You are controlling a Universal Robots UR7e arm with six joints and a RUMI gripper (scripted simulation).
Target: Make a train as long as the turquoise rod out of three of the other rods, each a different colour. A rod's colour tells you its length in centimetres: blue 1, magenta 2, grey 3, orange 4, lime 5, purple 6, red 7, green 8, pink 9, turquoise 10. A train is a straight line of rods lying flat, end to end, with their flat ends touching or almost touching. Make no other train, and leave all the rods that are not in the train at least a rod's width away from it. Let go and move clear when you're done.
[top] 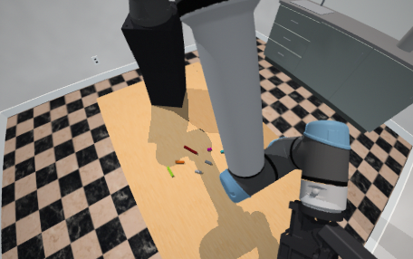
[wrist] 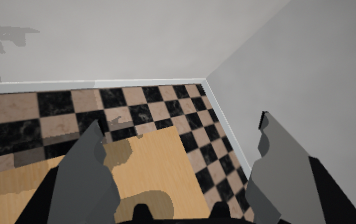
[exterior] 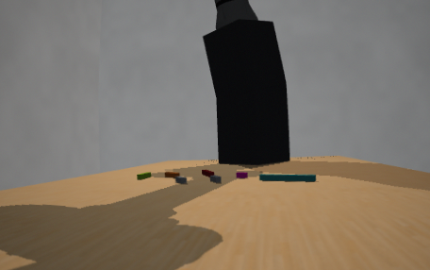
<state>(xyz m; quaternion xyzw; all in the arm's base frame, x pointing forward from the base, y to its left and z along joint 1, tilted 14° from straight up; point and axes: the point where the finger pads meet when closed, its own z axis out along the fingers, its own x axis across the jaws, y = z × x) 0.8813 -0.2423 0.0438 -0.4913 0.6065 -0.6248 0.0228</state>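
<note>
A turquoise rod [top: 222, 151] [exterior: 288, 177] is mostly hidden behind the arm in the top view. A magenta rod [top: 209, 149] [exterior: 241, 175] lies beside it, then a red rod [top: 190, 149] [exterior: 207, 173]. Two grey rods lie apart, one grey rod [top: 208, 162] [exterior: 215, 179] nearer the magenta one, the other grey rod [top: 198, 172] [exterior: 181, 180] nearer the orange rod [top: 179, 162] [exterior: 172, 175]. A lime rod [top: 170, 172] [exterior: 143, 176] lies at the group's outer side. No rods touch in the top view. My gripper [wrist: 180, 116] is open and empty, away from the rods.
The black pedestal [top: 160, 68] [exterior: 252, 94] stands on the wooden table [top: 154, 204] [exterior: 292, 227] [wrist: 160, 160] behind the rods. The arm [top: 231, 91] crosses in front of part of the table in the top view. Grey cabinets [top: 335, 63] stand beyond the table.
</note>
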